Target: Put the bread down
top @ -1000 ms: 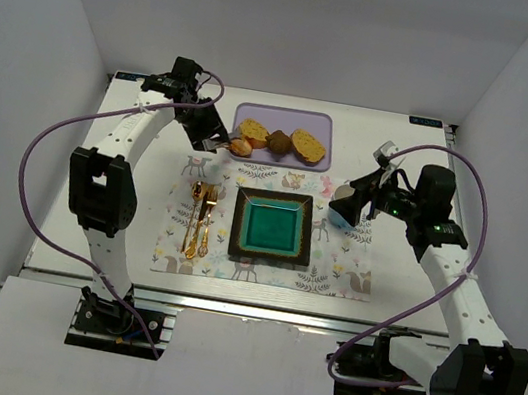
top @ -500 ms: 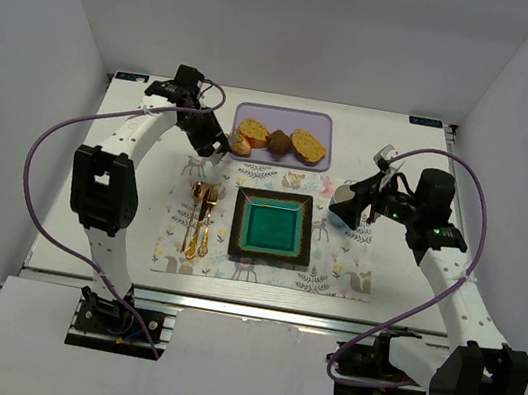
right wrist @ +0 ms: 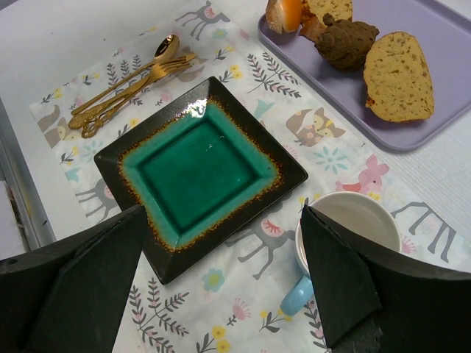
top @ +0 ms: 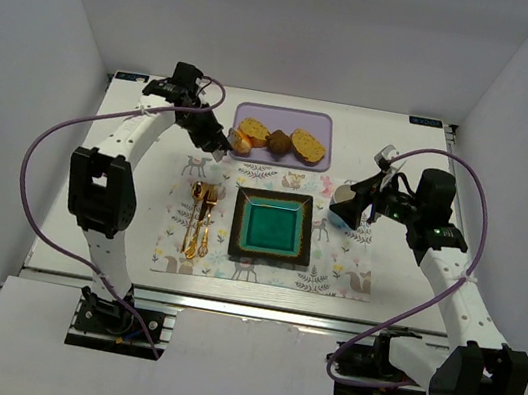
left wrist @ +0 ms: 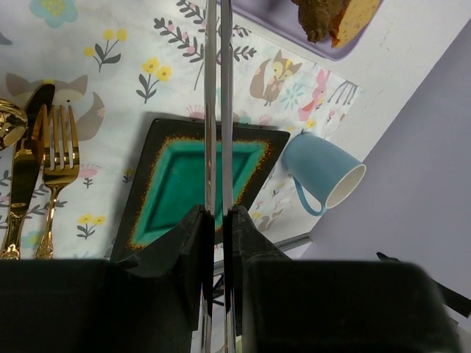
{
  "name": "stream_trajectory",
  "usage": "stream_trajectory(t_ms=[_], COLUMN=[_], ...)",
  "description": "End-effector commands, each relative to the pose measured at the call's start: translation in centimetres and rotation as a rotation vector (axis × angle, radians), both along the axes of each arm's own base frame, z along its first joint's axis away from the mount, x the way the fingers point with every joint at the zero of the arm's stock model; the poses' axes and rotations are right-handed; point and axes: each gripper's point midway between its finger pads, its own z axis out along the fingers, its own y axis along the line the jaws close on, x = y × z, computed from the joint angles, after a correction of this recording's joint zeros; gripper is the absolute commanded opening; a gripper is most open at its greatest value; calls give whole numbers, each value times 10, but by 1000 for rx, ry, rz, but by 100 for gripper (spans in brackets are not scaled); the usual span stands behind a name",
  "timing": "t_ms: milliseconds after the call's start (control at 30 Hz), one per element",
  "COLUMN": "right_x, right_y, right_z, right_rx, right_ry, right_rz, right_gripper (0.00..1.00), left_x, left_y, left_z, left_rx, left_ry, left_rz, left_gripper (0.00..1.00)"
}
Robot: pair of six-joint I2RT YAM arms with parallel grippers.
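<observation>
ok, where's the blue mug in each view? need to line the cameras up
Top external: mug just right of the teal plate, on the placemat.
Left wrist: mug right of centre, off the plate's right corner.
Right wrist: mug at bottom right, seen from above, below the plate's right corner.
Shared landmark: the teal plate, next to the mug in all three views.

On my overhead feed the plate (top: 273, 228) sits mid-placemat (top: 333, 270), with the fork (left wrist: 60, 154), knife (left wrist: 28, 158) and spoon (left wrist: 9, 126) side by side to its left, the mug (top: 347, 203) off its right rear corner, and the tray (top: 287, 117) holding the bread pieces (top: 306, 144) behind the placemat.
</observation>
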Motion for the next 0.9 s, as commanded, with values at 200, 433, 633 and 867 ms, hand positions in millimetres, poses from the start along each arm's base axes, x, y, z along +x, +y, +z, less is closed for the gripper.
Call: stream_trajectory(t_ms=[200, 433, 633, 867], right_x=[0, 0, 3, 2], right_y=[1, 2, 3, 5], right_z=[15, 17, 18, 20], right_rx=[20, 15, 19, 16], right_ry=[-56, -61, -44, -38], right_rz=[15, 22, 33, 52], right_gripper=[89, 89, 89, 89], left_x=[-23, -96, -163, -182], left_y=[-2, -7, -24, -38], left_z=[74, 81, 53, 35], left_rx=[-63, -104, -161, -109], left_ry=[-185, -168, -104, -88], left_rz=[-37, -227, -360, -414], left_gripper=[2, 1, 2, 7])
